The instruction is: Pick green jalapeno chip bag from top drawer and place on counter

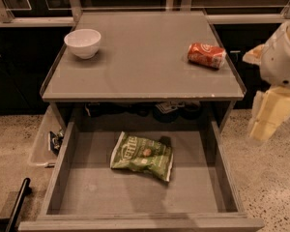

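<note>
The green jalapeno chip bag (142, 156) lies flat in the middle of the open top drawer (82, 197), its white lettering facing up. The drawer is pulled out toward me under the grey counter (145, 66). My gripper (269, 114) hangs off the right side of the table, beyond the drawer's right wall and well apart from the bag. It holds nothing that I can see. The white arm (282, 57) above it is cut off by the right edge of the view.
A white bowl (82, 42) stands at the counter's back left. An orange-red soda can (207, 55) lies on its side at the back right. A clear plastic bin (46, 141) sits on the floor left of the drawer. A black bar (17, 204) shows at bottom left.
</note>
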